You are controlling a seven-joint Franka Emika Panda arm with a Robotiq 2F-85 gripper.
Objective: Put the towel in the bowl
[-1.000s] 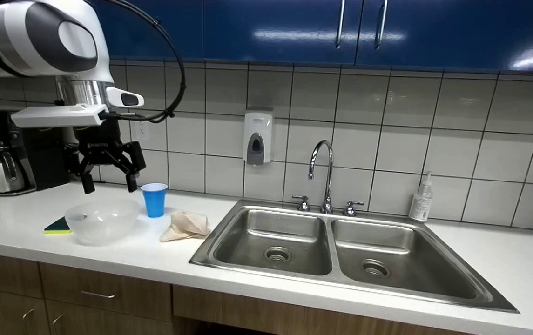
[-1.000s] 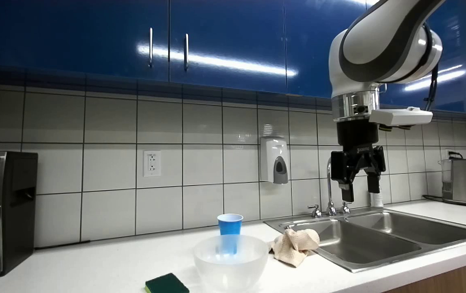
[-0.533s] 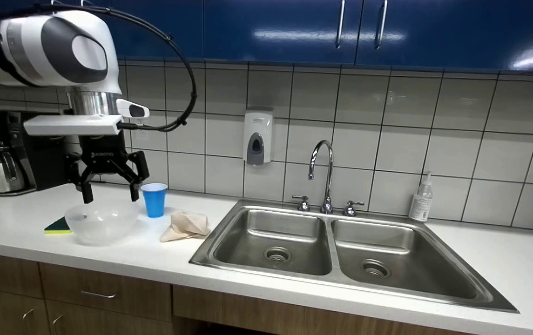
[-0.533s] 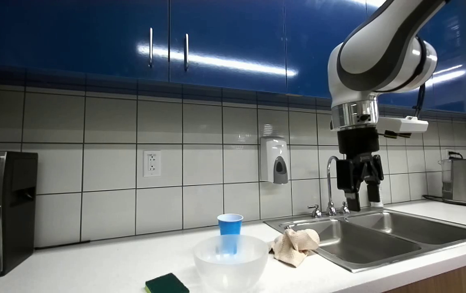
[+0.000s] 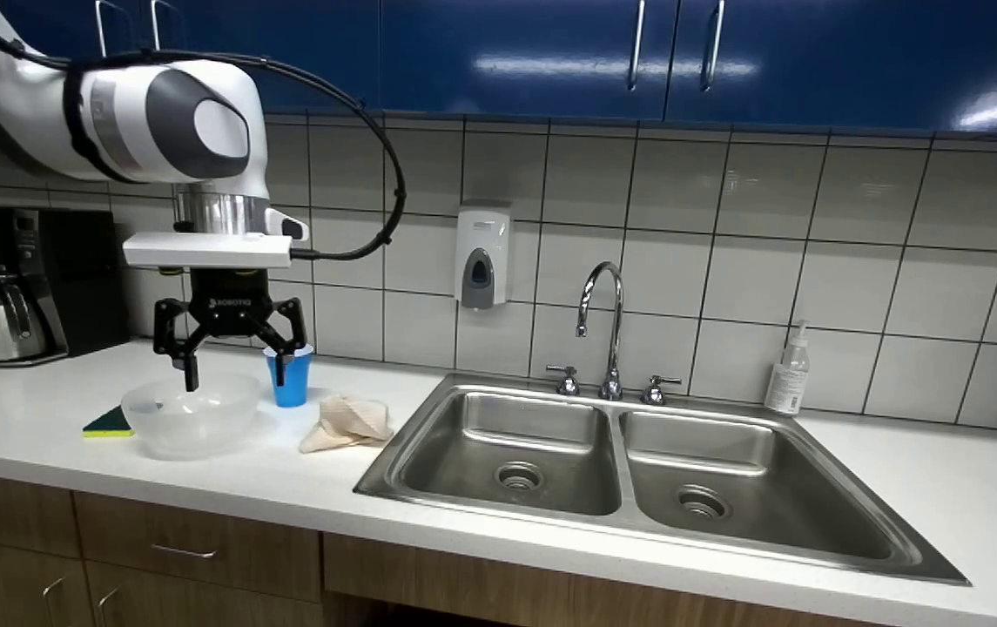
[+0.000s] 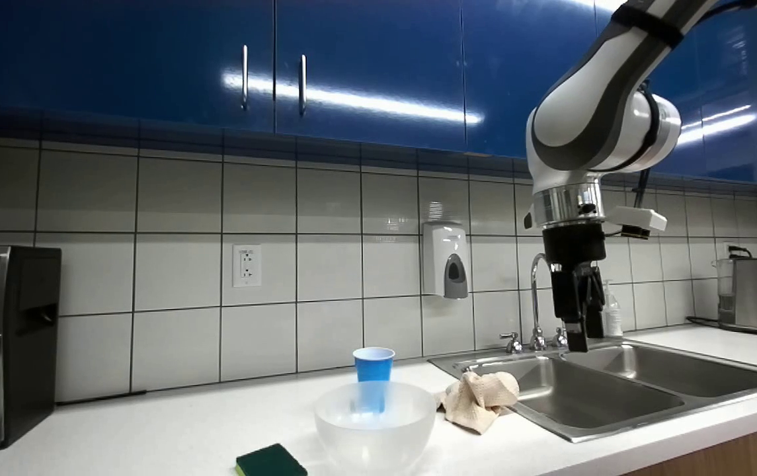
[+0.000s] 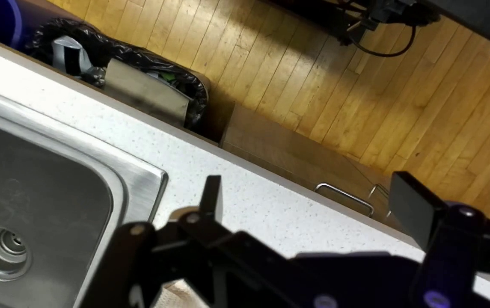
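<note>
A tiled wall [image 5: 846, 279] stands behind the surface [image 5: 280, 479], and blue cabinets [image 5: 524, 52] overhang it. The surface's front edge slants across the wrist view, wooden floor [image 7: 313, 85] showing beyond. The sink [image 5: 625, 488], with two basins, takes up much of the surface; a strip of surface runs between its rim and the front edge.

One arm [image 5: 163, 122] extends in from an upper corner in both exterior views, bends, and hangs its wrist straight down. The single tool [image 5: 236, 376] points downward, raised above the surface, and is released: its fingers [image 7: 414, 209] stand well apart. In the wrist view the front edge passes between the fingertips.

One bowl [image 5: 189, 431], translucent, sits upright near the front edge. One tap [image 5: 615, 340] with two handles [image 5: 568, 380] rises behind the basins, and one dispenser [image 5: 482, 252] is fixed to the wall. One towel [image 5: 346, 424] lies crumpled on the surface between bowl and sink, a gap parting it from the bowl; it is just beside the sink's rim, and whether they touch cannot be told. One bottle [image 5: 787, 374] stands by the sink's back corner. One cup [image 5: 293, 389], blue, stands upright on the wall side of the bowl. One sponge [image 5: 109, 424], green and yellow, lies near the bowl, on the side away from the towel.
</note>
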